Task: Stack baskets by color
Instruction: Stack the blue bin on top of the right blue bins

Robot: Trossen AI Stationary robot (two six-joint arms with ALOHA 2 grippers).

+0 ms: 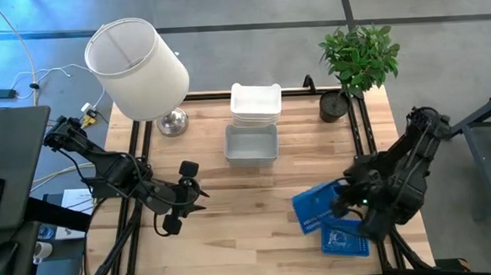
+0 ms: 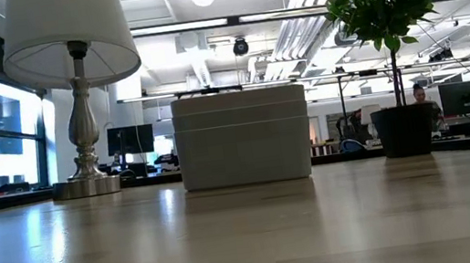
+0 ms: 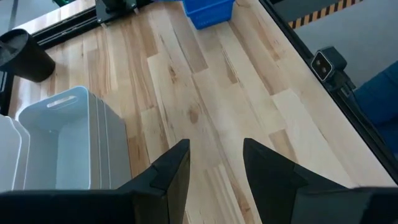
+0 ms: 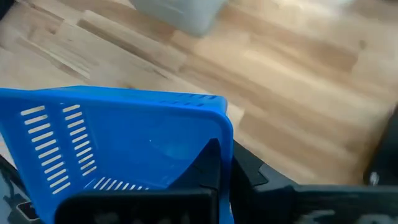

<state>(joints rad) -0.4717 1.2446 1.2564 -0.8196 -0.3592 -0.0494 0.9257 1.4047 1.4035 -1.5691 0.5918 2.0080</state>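
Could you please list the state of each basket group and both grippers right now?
White baskets: stacked, at the table's rear.
Grey baskets: nested, beside the white stack.
Blue basket: tilted, gripped by right gripper.
Second blue basket: lying flat.
Left gripper: open, empty.

Two dark, jointed arms [image 1: 117, 174]

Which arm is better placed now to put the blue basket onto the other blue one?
Probably the right. The right gripper is shut on the blue basket, near the second blue basket. The left gripper hangs open over bare table.
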